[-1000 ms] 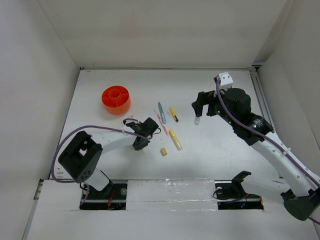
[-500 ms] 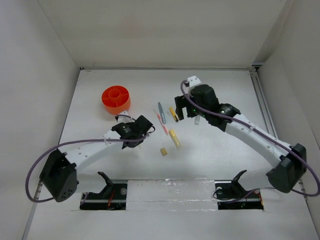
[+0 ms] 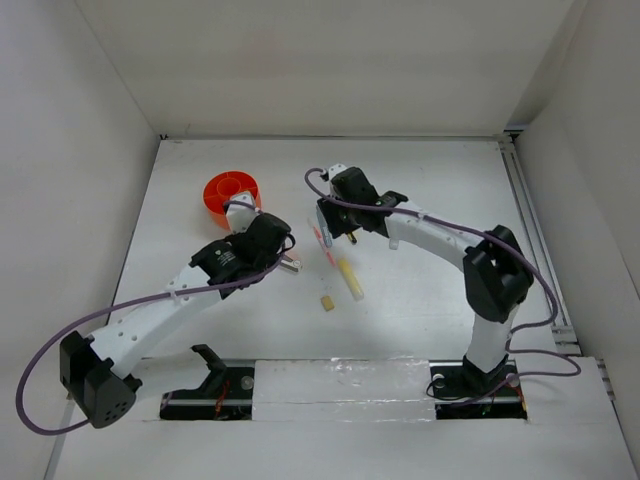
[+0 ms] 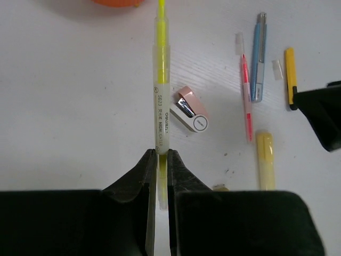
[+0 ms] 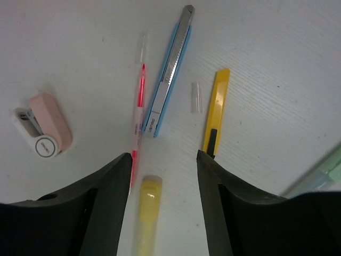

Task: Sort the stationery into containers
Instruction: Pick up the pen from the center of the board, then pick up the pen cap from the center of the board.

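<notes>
The left gripper (image 4: 158, 160) is pinched tight on the back end of the yellow pen (image 4: 161, 96). The pen sticks straight out in front of it and points at the orange cup (image 3: 231, 195); I think the tip stops just short of the rim, but that part is hard to see. The right gripper (image 5: 163, 154) has its two fingers apart with nothing in them, and the pale yellow marker (image 5: 146, 213) lies under the gap, with the pink pen (image 5: 138, 120) by one finger and the blue cutter (image 5: 170, 69) and yellow cutter (image 5: 216, 114) just ahead.
</notes>
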Tool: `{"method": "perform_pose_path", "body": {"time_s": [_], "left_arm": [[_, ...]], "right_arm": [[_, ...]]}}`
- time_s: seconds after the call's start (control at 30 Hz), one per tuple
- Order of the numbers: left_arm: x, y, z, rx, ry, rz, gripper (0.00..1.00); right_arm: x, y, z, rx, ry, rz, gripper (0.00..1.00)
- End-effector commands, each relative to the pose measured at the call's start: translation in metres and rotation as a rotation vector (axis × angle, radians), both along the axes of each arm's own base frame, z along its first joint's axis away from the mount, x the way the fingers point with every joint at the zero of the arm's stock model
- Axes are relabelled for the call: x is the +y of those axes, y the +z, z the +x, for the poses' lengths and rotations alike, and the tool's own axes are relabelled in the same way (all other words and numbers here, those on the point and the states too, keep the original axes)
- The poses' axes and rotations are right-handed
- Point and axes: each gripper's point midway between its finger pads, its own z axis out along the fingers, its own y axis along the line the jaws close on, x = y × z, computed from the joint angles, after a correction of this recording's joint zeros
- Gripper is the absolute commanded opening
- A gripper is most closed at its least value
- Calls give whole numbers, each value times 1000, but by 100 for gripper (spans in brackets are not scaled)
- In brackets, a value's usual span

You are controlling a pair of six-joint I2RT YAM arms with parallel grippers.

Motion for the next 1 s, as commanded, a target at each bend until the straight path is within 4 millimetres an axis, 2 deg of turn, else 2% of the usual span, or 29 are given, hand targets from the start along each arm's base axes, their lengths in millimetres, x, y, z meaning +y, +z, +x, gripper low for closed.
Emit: {"method": "perform_pose_path", "body": {"time_s": [0.0,0.13,0.17,0.3,0.37,0.43,0.47,0.63,0.7,0.87,0.9,0.97], "left_arm": [[-8,33,8,-82,-81,-17,0],[-9,36,5,-102,-138,-8,0],[-8,38,5,-108,-144,-6,0],[-9,42,4,-129,-163,-17,0],[-9,47,5,-145,-162,-29,0],[-8,49,4,-153,-161,-36,0],[-8,46,3,-146,-162,-31,0],[-8,50,3,-162,-166,-36,0],[-8,47,4,-154,-167,-30,0],[-10,48,6,-153,-167,-29,0],[-11,46,6,-145,-167,-22,0],[-11,46,6,-145,-167,-22,0]], "right_arm": [[17,8,20,-37,32,32,58],[21,-1,36,-13,30,41,53],[20,-9,40,0,35,35,53],[22,-21,47,29,63,8,51],[19,-18,56,28,56,27,51],[16,-30,57,49,61,15,51],[19,-27,58,47,70,28,51],[21,-39,62,76,86,28,46],[22,-39,61,80,92,33,46],[23,-58,62,108,91,15,46],[24,-54,64,100,92,21,46],[24,-60,64,109,91,15,44]]}}
